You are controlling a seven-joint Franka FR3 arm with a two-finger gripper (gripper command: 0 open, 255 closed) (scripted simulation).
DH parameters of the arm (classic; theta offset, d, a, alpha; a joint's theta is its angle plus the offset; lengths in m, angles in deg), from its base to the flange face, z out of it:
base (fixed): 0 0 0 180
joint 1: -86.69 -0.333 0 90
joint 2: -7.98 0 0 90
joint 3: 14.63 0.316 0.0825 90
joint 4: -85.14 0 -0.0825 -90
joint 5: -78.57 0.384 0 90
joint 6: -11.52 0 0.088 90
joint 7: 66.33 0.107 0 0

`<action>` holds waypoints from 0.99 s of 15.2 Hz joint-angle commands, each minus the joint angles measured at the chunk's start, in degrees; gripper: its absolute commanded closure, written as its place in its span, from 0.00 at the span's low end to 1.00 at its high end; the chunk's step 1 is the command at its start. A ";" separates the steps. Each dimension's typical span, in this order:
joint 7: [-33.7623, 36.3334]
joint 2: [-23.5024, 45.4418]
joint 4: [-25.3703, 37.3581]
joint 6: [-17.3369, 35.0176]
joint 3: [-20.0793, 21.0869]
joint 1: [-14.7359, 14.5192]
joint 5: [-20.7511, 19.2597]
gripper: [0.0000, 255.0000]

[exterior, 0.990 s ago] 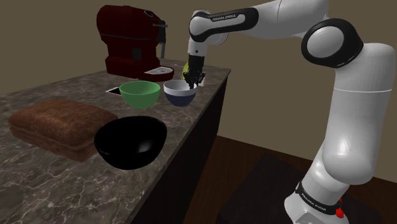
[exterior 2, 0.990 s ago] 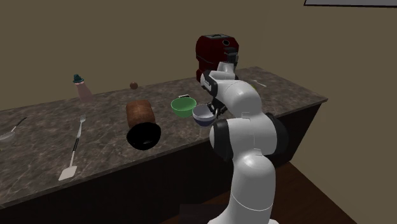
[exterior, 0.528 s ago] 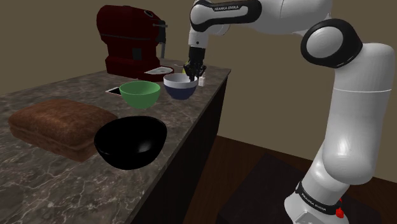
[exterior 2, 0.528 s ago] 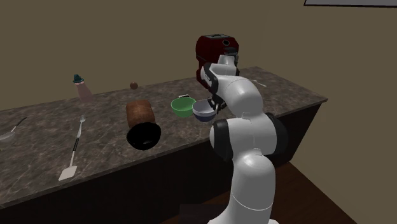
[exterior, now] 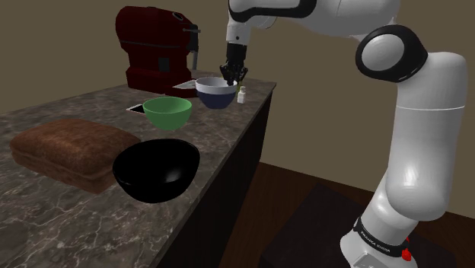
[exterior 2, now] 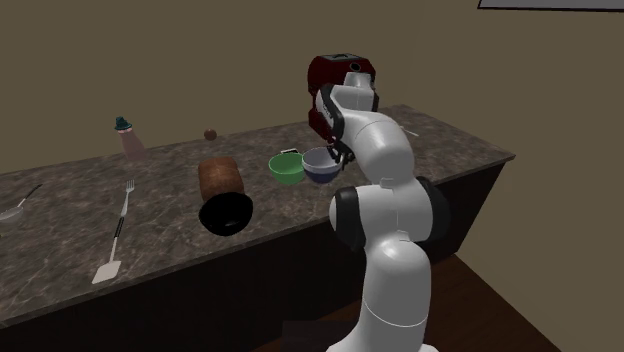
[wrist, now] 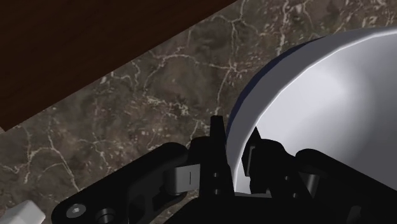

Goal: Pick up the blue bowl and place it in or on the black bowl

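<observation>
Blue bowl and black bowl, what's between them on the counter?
The green bowl sits between the blue bowl and the black bowl, clearest in the shoulder view.

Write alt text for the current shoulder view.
The black gripper clasps the rim of the blue bowl, held above the marble counter near a dark red coffee machine. A green bowl, black bowl and brown loaf sit closer to the camera.
</observation>
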 commanded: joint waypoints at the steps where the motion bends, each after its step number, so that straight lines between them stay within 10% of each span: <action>1: 0.25 0.45 2.20 -1.73 0.04 -0.03 0.01 1.00; 13: 1.46 6.74 21.05 -14.24 0.16 0.22 0.20 1.00; 15: 3.50 2.97 15.44 -12.16 0.76 -1.49 0.05 1.00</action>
